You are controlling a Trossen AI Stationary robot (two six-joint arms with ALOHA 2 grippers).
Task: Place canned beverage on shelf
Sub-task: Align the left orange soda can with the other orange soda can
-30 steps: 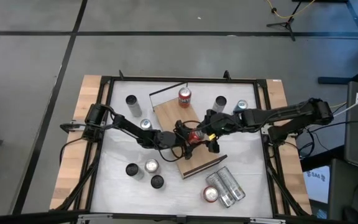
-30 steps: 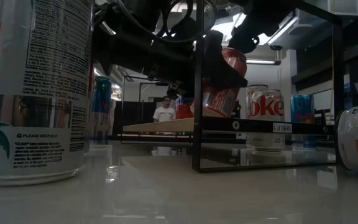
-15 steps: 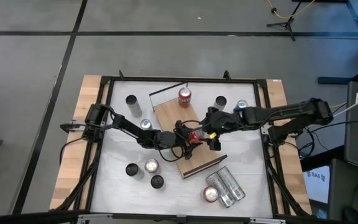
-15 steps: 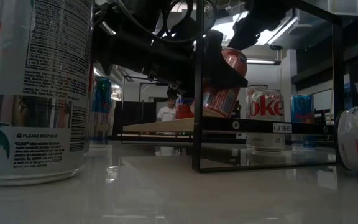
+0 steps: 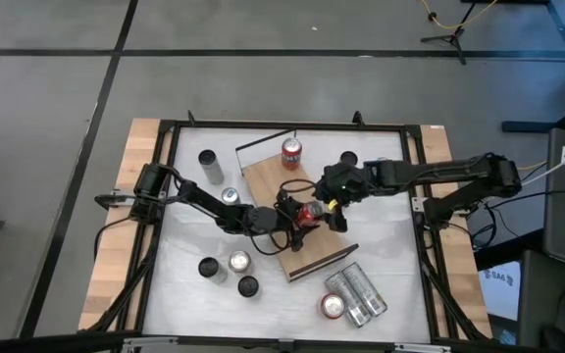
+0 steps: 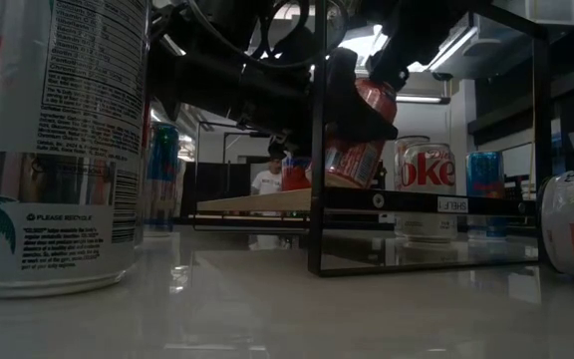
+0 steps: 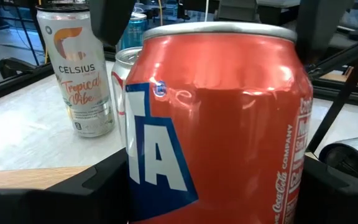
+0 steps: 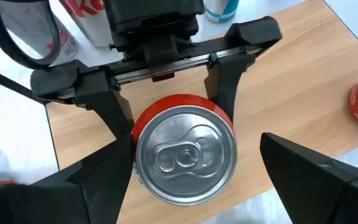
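A red can [image 5: 309, 213] stands over the middle of the light wooden shelf [image 5: 268, 179], with my left gripper [image 5: 300, 216] shut on it. My right gripper [image 8: 196, 143] hovers open above the can's silver top [image 8: 185, 154], one finger on each side. I cannot tell whether either finger touches it. A second red can [image 5: 291, 153] stands on its base at the shelf's far end, beside the thin black rail [image 5: 263, 143]. My left gripper pinches the red can's side wall [image 7: 135, 186] between its two fingers [image 8: 114, 112], about halfway up. The fingers come in nearly level from the table's left. The can is almost upright, leaning slightly [image 6: 355, 135]. I cannot tell whether its base rests on the board.
Loose cans stand around the shelf: dark ones [image 5: 210, 165] at the far left, several [image 5: 226, 267] at the near left, and two [image 5: 347, 160] at the far right. Tall silver cans [image 5: 353, 294] lie on their sides at the near right. A black frame [image 5: 422, 211] rims the tabletop.
My right arm has swung a little toward the table's far edge, and its gripper has tipped over the can's top. Its finger gap looks the same. My left gripper and the red can have kept still.
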